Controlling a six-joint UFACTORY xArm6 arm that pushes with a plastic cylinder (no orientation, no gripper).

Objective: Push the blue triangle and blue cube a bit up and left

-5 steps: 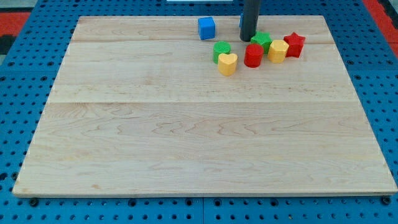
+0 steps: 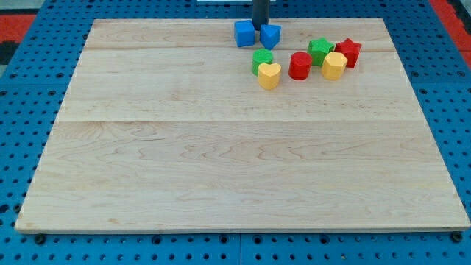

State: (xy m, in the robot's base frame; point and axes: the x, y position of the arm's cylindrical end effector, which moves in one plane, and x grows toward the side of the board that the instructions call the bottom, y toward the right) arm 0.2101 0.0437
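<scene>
At the far edge, my tip (image 2: 260, 26) is sitting, holding nothing, between the blue cube (image 2: 244, 33) and blue triangle (image 2: 271, 34), and pushing may split them.

counter (image 2: 221, 162): pale wood, smooth, matt, visible grain
blue cube (image 2: 244, 33): smooth, looks plastic
my tip (image 2: 260, 26): dark, matt rod

Lighting is bright and even across the wooden board (image 2: 221, 154); the source cannot be placed. Shadows are short and soft, tucked close beneath the blocks. No glare on the wood. Focus is adequate throughout, with slight softness on small block edges. The board's edges run straight, with no visible distortion.
</scene>
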